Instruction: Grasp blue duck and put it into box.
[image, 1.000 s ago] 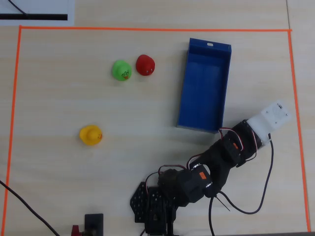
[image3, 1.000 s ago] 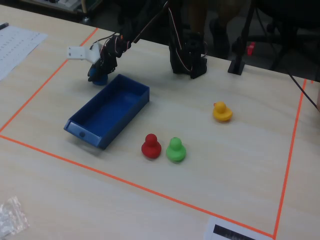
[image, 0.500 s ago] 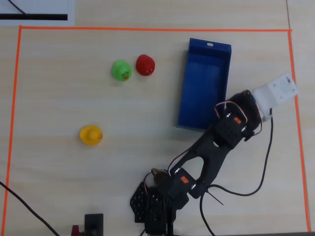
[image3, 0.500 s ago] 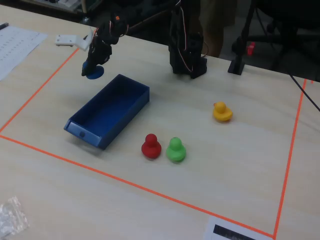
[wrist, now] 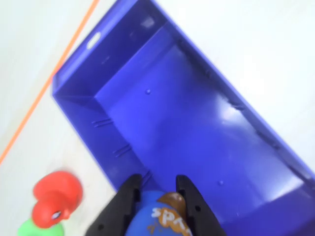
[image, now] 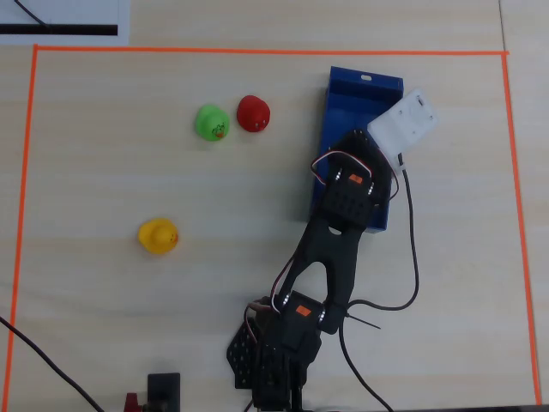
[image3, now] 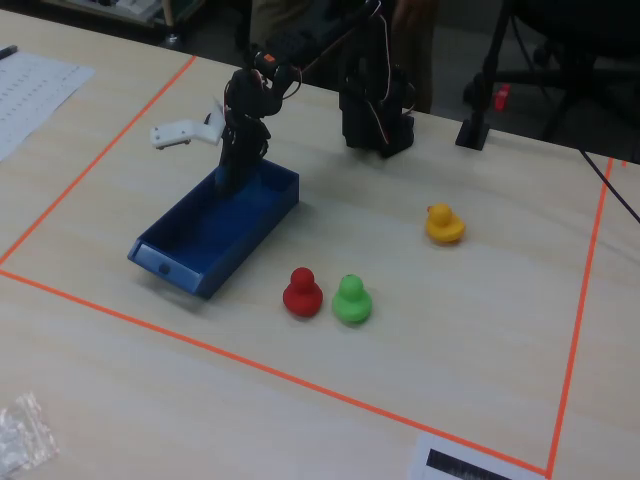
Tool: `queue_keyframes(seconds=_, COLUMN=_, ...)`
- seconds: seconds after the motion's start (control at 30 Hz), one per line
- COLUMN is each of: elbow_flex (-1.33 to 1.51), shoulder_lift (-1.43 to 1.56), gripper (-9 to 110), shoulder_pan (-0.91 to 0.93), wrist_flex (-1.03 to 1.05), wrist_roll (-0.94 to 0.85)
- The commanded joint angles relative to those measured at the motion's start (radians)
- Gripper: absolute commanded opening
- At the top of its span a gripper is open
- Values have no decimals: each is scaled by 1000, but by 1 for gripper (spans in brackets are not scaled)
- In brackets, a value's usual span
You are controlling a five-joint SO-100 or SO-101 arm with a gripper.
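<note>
In the wrist view my gripper (wrist: 158, 184) is shut on the blue duck (wrist: 157, 219), which has a brown beak and white lettering, with a black finger on each side. It hangs over the near end of the open blue box (wrist: 172, 113), whose floor is bare. In the fixed view the gripper (image3: 232, 180) reaches down into the far end of the box (image3: 200, 250), and the duck is too dark to make out. In the overhead view the arm (image: 347, 197) and its white camera housing cover much of the box (image: 364, 86).
A red duck (image: 253, 113) and a green duck (image: 211, 122) stand together left of the box. A yellow duck (image: 158, 236) stands further left and nearer the arm base. Orange tape (image: 257, 51) frames the work area. A clear plastic bag (image3: 20, 435) lies outside it.
</note>
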Motion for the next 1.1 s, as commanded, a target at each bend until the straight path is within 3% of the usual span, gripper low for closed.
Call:
queue_keyframes(seconds=0.0, elbow_flex=25, shoulder_lift=29, gripper=24, shoulder_pan=28, wrist_flex=-81, wrist_roll=-43)
queue_keyframes(seconds=0.07, elbow_flex=29, shoulder_lift=35, gripper=29, shoulder_pan=46, wrist_flex=-91, wrist_roll=-55)
queue_keyframes(seconds=0.13, elbow_flex=32, shoulder_lift=60, gripper=27, shoulder_pan=63, wrist_flex=-83, wrist_roll=-67)
queue_keyframes(seconds=0.27, elbow_flex=104, shoulder_lift=222, gripper=0, shoulder_pan=66, wrist_flex=32, wrist_roll=-94)
queue_keyframes(seconds=0.43, elbow_flex=267, shoulder_lift=515, gripper=0, shoulder_pan=-92, wrist_flex=281, wrist_roll=-115)
queue_keyframes(seconds=0.73, elbow_flex=692, shoulder_lift=1098, gripper=0, shoulder_pan=-445, wrist_flex=411, wrist_roll=-104)
queue_keyframes(seconds=1.07, elbow_flex=1015, shoulder_lift=1450, gripper=0, shoulder_pan=-555, wrist_flex=497, wrist_roll=-155)
